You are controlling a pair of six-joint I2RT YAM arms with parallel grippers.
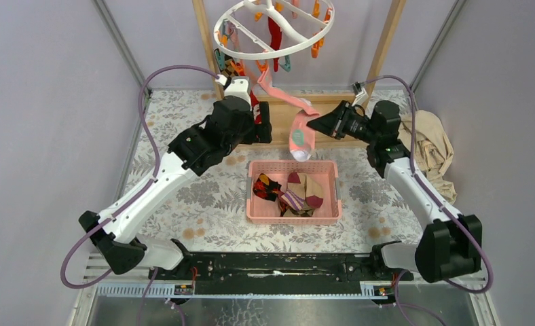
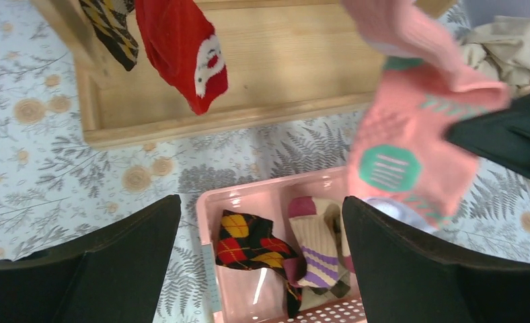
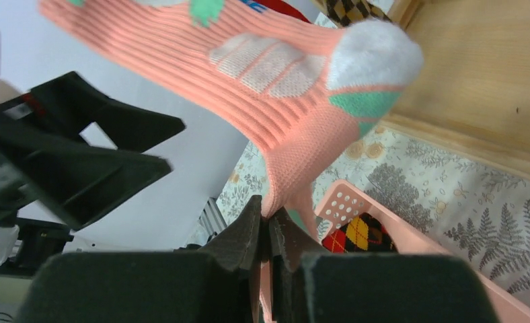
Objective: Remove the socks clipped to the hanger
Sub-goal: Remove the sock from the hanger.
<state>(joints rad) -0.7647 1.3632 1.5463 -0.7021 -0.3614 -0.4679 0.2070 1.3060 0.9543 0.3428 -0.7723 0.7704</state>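
Note:
The white ring hanger (image 1: 275, 30) hangs at the back with a red sock (image 1: 274, 35) clipped inside it. A pink sock (image 1: 299, 132) stretches from a clip under the ring down to my right gripper (image 1: 312, 124), which is shut on its middle; the toe dangles over the pink basket (image 1: 333, 193). In the right wrist view the jaws (image 3: 269, 225) pinch a fold of that sock (image 3: 282, 87). My left gripper (image 2: 262, 256) is open and holds nothing. It is above the basket's rim (image 2: 208, 202), just below a red Santa sock (image 2: 181, 47) and an argyle sock (image 2: 111, 27).
Several socks lie in the basket, an argyle one (image 1: 266, 187) among them. The wooden frame (image 1: 387, 41) and its base tray (image 2: 282, 74) stand behind. A beige cloth (image 1: 431, 146) is heaped at the right wall.

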